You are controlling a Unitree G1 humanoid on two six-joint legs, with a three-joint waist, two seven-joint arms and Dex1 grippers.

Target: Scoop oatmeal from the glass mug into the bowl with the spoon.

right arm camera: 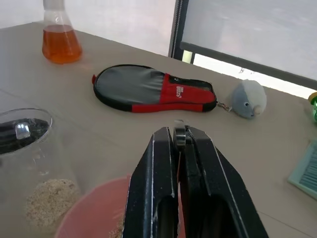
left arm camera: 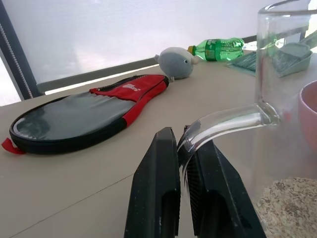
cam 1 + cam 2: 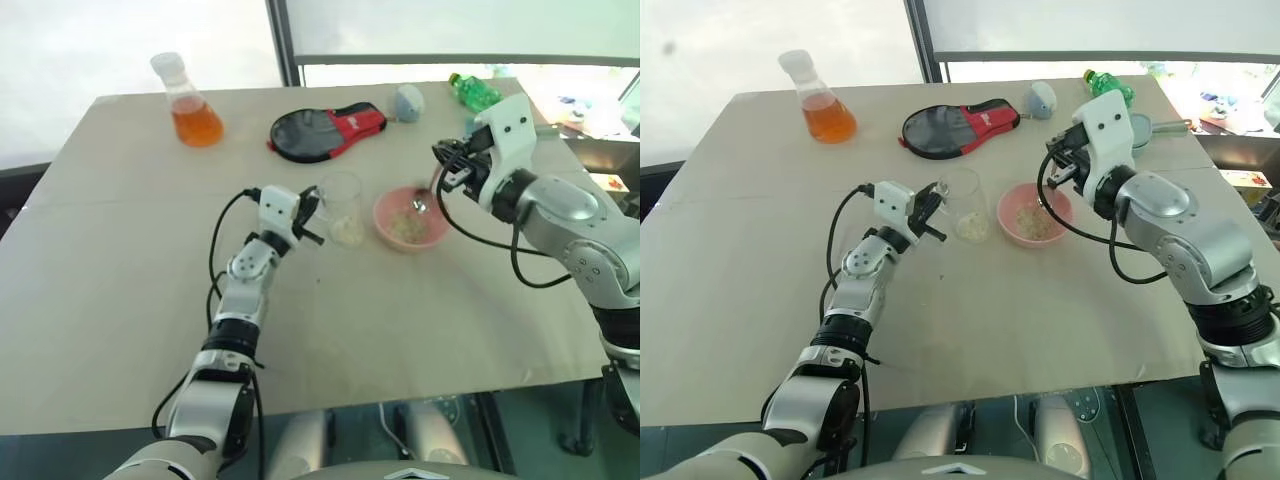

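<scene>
Nearest to me in the head view is my left gripper (image 3: 312, 215), clenched on the handle of the glass mug (image 3: 342, 208), which stands upright on the table (image 3: 120, 290) near its centre. I judge I hold it so it stays put while the spoon works. At 3 o'clock from the mug, just beside it, sits the pink bowl (image 3: 388, 222) with oatmeal (image 3: 408, 230) heaped in it. My right gripper (image 3: 447, 178) hangs over the bowl's far edge at about 1 o'clock, shut on the spoon (image 3: 421, 201), whose small end dips over the bowl, probably scooping flakes up.

From my left wrist, the black fingers (image 2: 158, 183) pinch the clear curved handle; pale dry flakes lie low in the mug, so more scooping seems to remain.

From my right wrist, the fingers (image 1: 151, 188) squeeze the shiny spoon stem, the pink bowl below them and the mug beside it.
</scene>
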